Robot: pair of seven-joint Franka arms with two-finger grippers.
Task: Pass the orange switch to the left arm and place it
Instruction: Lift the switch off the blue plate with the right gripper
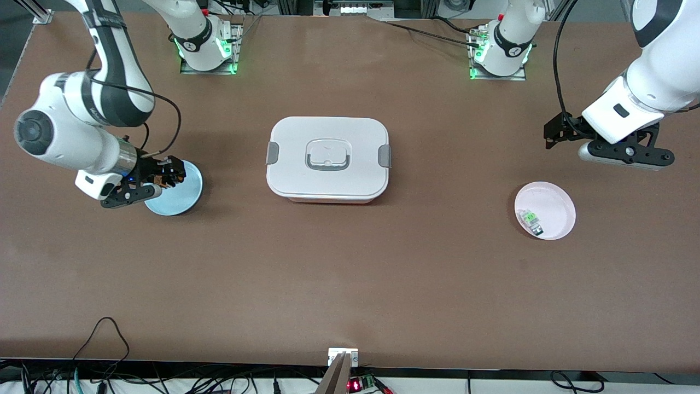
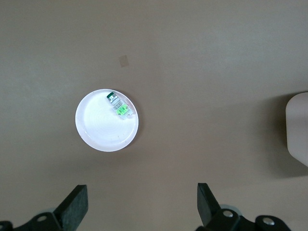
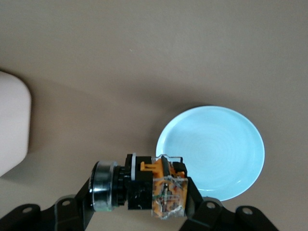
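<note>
My right gripper (image 1: 167, 176) is shut on the orange switch (image 1: 162, 178), a small black part with orange pieces and a clear orange end, and holds it well above the edge of a pale blue plate (image 1: 180, 191). In the right wrist view the switch (image 3: 144, 185) sits crosswise between the jaws with the blue plate (image 3: 216, 149) under it. The white lidded box (image 1: 328, 158) with grey clips stands at the table's middle. My left gripper (image 1: 555, 137) is open and empty, in the air at the left arm's end, above the table near a pink plate (image 1: 552, 205).
The pink plate holds a small green-and-clear component (image 1: 530, 220), also seen in the left wrist view (image 2: 119, 105) on the plate (image 2: 101, 132). The box's corner shows in the left wrist view (image 2: 298, 130) and in the right wrist view (image 3: 12, 125).
</note>
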